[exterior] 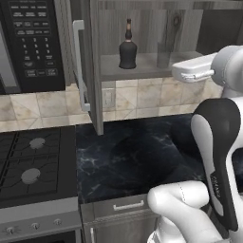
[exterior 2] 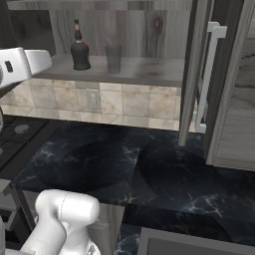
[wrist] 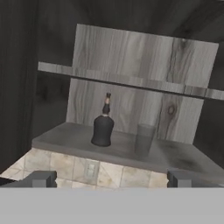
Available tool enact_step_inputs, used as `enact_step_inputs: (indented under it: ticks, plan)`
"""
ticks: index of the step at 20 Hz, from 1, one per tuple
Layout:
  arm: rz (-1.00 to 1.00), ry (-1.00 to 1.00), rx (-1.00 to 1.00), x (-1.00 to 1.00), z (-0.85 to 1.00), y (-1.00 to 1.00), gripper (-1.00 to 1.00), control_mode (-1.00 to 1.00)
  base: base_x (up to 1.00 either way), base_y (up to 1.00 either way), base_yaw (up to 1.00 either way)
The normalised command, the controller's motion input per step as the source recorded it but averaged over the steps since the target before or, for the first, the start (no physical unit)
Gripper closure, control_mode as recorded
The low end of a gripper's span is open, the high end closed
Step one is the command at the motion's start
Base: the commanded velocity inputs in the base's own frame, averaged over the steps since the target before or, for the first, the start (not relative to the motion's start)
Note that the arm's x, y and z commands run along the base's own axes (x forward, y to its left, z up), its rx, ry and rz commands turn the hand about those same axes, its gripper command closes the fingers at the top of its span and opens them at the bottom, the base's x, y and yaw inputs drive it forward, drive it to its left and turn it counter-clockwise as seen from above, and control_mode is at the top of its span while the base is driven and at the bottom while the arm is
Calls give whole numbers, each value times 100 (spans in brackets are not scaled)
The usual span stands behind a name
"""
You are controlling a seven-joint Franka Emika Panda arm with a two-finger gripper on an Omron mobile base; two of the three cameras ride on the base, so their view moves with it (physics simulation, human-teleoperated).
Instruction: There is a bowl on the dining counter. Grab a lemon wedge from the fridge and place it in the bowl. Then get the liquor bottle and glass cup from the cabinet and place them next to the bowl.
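1. Your hand (wrist: 111, 178) is spread wide and holds nothing; its two dark fingertips (wrist: 40, 178) rise at the bottom of the hand view, far apart.
2. Straight ahead of the hand, between the lines of the two tips, you have the open cabinet (wrist: 144, 61) with its bottom shelf (wrist: 65, 139).
3. The liquor bottle (wrist: 103, 125) stands upright on that shelf, ahead of the hand and a little toward its left fingertip, well apart from it.
4. The glass cup (wrist: 144, 140) stands upright just beside the bottle, on its right in the hand view, not touching it. It is see-through and faint, so its rim is hard for you to make out.
5. In the left base view the bottle (exterior: 127, 46) and cup (exterior: 163, 55) sit to the right of the cabinet's swung-open door (exterior: 92, 66), with the silver bar handle (exterior: 79, 64) on the door's face.
6. Below the cabinet you see a tiled wall (exterior 2: 124, 102), then the black marbled bench (exterior 2: 149, 169).
7. Left of the cabinet hang a black microwave (exterior: 33, 42) and, lower, a stove (exterior: 33, 161).
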Motion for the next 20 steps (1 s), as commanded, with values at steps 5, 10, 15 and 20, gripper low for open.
enact_step_inputs:
  ticks: [5, 10, 15, 20]
  plan:
    - [0, -4, 4, 0, 17, 0, -100, -100, 0, 0, 0]
    - [0, -1, 6, 3, 8, 0, -100, -100, 0, 0, 0]
    - [0, 0, 7, 14, 0, 0, -100, -100, 0, 0, 0]
    - [0, 0, 4, 30, -4, 0, -100, -100, 0, 0, 0]
